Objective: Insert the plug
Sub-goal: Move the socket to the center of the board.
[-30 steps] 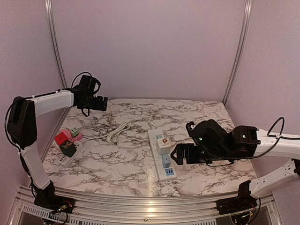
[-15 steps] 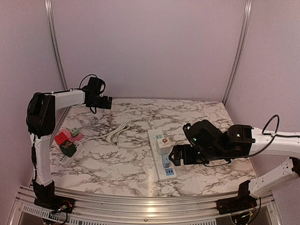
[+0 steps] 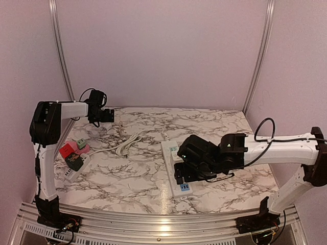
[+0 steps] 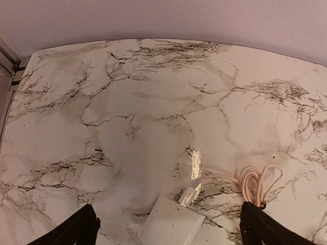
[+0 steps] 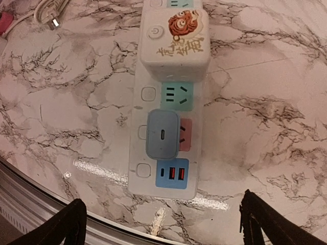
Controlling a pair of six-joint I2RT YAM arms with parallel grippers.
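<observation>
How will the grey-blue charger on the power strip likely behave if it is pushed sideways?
The grey-blue charger looks like rigid, smooth plastic, so a grip may slip. It sits off-centre over the pink socket, perhaps not seated, so it might slide or tip.

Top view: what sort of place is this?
Probably a robot test booth, not a home: a left arm and right arm bolted beside the table, plain walls on metal posts, and a power strip laid out for practice.

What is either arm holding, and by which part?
Nothing. The right gripper hangs open, empty, above the power strip; the left gripper is open over the table.
</observation>
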